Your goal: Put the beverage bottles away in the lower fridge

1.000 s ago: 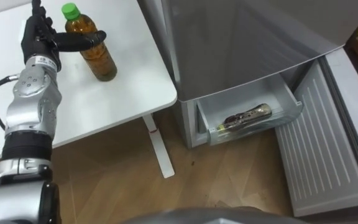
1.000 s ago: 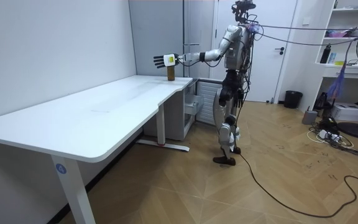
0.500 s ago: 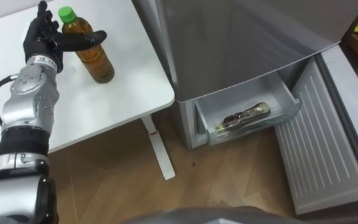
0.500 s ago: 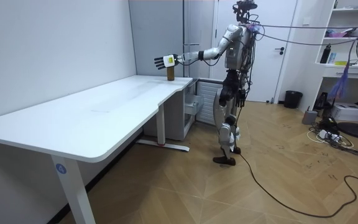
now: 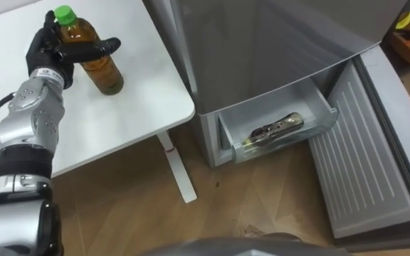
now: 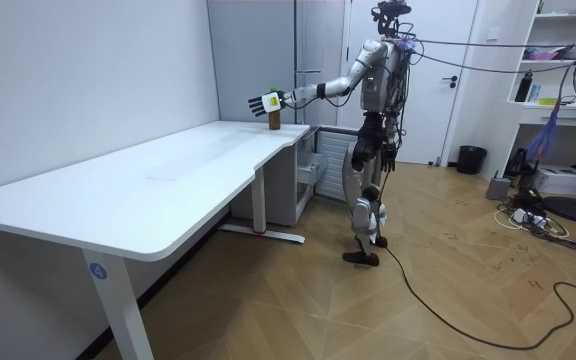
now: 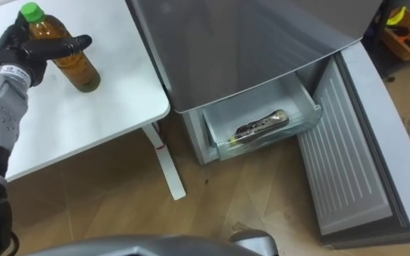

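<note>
The left hand (image 5: 47,55) is open around the side of the tea bottle (image 5: 105,75); the bottle stands upright on the white table (image 5: 123,117) at ten o'clock. Probably a grip from the side lets it travel upright to the open fridge drawer (image 5: 276,145) at four o'clock.

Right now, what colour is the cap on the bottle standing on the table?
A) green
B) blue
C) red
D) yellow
A: the bottle of brown drink standing upright on the white table has a bright green cap.
</note>
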